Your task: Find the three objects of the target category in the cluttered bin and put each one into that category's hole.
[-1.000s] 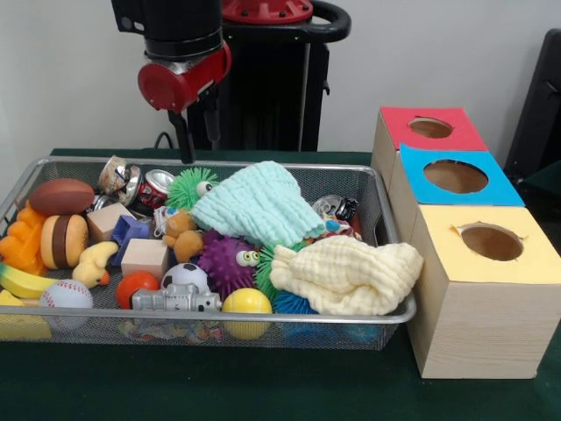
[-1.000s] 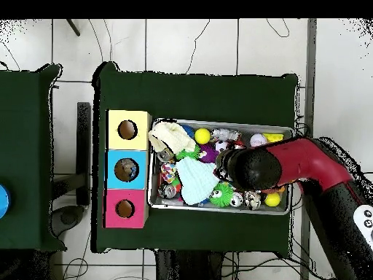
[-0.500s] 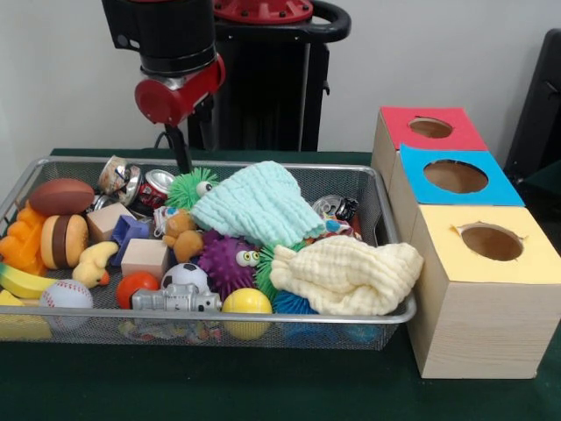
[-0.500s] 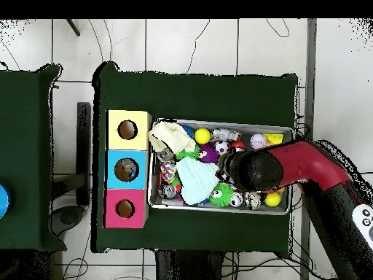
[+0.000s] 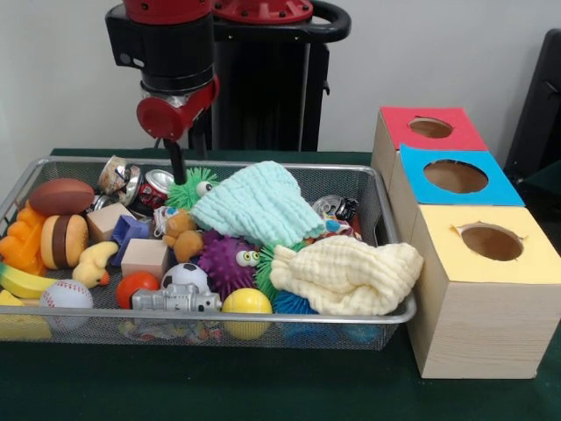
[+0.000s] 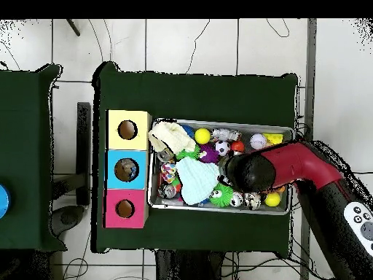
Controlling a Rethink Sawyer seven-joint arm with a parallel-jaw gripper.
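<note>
The red and black gripper (image 5: pixel 177 167) has dropped lower and shifted left since a second ago, its tip now just above the green spiky ball (image 5: pixel 188 187) in the wire mesh bin (image 5: pixel 263 329). Its jaws are open. The crushed drink cans (image 5: pixel 140 182) lie untouched at the bin's far left corner.

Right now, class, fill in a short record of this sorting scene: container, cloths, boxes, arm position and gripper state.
container: wire mesh bin crowded with toys, balls and crushed cans
cloths: mint knitted cloth lies on the pile; cream knitted cloth lies nearer the camera, beside the boxes
boxes: three wooden boxes beside the bin, each with one round hole: red top, blue top, yellow top
arm position: gripper hangs over the bin's far side, above the green spiky ball
gripper state: open
</note>
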